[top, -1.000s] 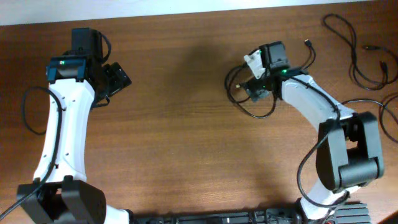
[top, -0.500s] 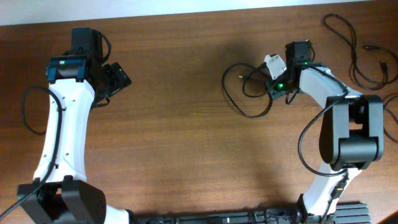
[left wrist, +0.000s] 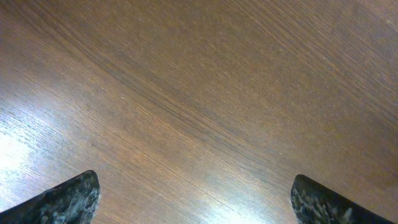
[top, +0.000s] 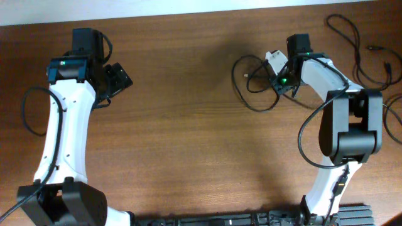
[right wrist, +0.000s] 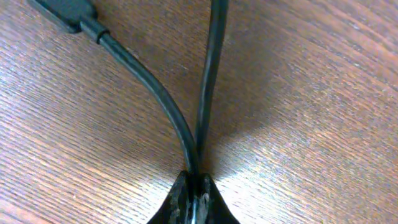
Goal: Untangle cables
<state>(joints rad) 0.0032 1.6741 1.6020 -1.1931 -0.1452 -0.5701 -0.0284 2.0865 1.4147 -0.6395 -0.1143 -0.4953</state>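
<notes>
A thin black cable lies in loops on the wooden table right of centre. My right gripper is shut on it at the loop's right side. In the right wrist view two strands of this cable run together into the closed jaws of the right gripper, and a plug end shows at the top left. More cables lie loose at the far right corner. My left gripper stands open at the far left, over bare wood; its fingertips are wide apart with nothing between them.
Another black cord curves along the right edge of the table. The left arm's own thick wire loops out beside it. A dark rail runs along the near edge.
My right gripper moved down and a little to the right, and went from open to shut on the cable. The left arm has not moved.
</notes>
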